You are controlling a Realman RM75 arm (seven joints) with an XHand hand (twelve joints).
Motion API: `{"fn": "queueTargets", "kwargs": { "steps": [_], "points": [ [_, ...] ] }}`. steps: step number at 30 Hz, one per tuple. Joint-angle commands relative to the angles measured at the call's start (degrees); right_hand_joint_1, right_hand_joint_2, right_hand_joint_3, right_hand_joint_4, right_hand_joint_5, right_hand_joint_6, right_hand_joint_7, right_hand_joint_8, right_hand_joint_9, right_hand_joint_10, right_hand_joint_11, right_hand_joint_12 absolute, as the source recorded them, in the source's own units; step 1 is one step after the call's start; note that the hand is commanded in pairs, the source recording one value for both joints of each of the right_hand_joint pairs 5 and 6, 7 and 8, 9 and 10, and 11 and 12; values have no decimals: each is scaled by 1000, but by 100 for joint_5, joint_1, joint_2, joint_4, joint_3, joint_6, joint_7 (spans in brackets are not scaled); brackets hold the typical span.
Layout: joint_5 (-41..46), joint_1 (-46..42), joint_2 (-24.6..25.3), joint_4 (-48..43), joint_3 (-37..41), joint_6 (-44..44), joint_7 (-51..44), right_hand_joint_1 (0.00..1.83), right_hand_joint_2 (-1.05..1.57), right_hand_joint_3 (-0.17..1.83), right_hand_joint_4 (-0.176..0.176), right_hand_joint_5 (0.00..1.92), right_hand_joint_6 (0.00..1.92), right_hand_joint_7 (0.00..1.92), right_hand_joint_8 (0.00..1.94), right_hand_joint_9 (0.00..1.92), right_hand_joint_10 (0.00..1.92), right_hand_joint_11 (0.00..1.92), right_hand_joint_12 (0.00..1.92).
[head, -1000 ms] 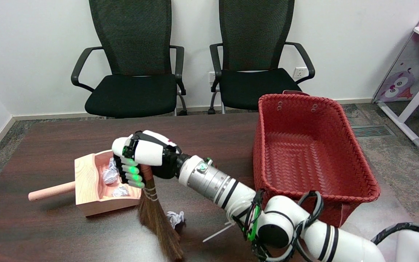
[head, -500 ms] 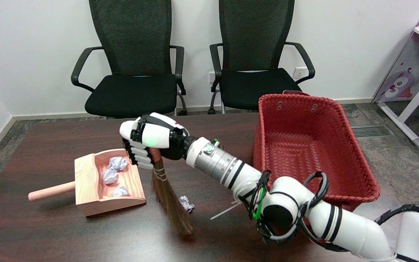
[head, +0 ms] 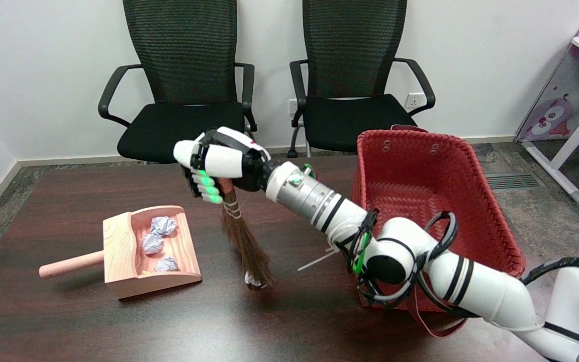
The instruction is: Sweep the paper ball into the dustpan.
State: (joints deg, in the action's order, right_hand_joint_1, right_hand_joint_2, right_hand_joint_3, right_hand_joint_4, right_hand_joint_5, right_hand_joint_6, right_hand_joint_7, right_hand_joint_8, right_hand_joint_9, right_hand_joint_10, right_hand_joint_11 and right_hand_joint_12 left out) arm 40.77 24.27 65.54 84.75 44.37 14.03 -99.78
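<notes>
While the paper ball (head: pixel 253 279) lay on the dark table (head: pixel 68 322), we saw it mostly tucked behind the tips of the broom bristles, well to the right of the dustpan's open mouth. Our small broom (head: pixel 247 241) hung slanted, its bound neck up near the hand and its brown bristles fanning down and to the right until they met the ball. We had the right hand (head: pixel 219 166) raised above the table, fingers (head: pixel 208 187) wrapped tight around the broom's short handle, green lights glowing along them. Over to the left sat the wooden dustpan (head: pixel 123 251), its round handle pointing left, and three crumpled paper balls (head: pixel 161 226) were lined up inside it. Off to the right, a red woven basket (head: pixel 470 166) stood on the table, with our white arm crossing in front of its near left corner. Behind the table we could see two black mesh office chairs (head: pixel 184 75) against the white wall.
</notes>
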Motion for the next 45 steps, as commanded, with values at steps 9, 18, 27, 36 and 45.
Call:
{"fn": "queueTargets", "kwargs": {
  "steps": [9, 18, 27, 36, 45],
  "points": [
    [28, -88, -117, 757, 284, 213, -781, 867, 1571, 1592, 1, 1920, 1920, 1920, 1920, 1920, 1920, 1920, 1920],
    [-42, -1712, 1369, 1232, 1636, 127, -3638, 840, 1569, 1833, 9, 1920, 1920, 1920, 1920, 1920, 1920, 1920, 1920],
    [-1022, -2395, 2516, 1316, 2259, 127, -4682, 837, 1567, 1833, 12, 1920, 1920, 1920, 1920, 1920, 1920, 1920, 1920],
    [-1154, -3233, 3033, 1569, 2496, 802, -4691, 826, 1571, 1833, 17, 1920, 1920, 1920, 1920, 1920, 1920, 1920, 1920],
    [-1167, -3990, 3703, 1630, 2404, 1362, -4691, 830, 1571, 1833, 20, 1920, 1920, 1920, 1920, 1920, 1920, 1920, 1920]
  ]
}}
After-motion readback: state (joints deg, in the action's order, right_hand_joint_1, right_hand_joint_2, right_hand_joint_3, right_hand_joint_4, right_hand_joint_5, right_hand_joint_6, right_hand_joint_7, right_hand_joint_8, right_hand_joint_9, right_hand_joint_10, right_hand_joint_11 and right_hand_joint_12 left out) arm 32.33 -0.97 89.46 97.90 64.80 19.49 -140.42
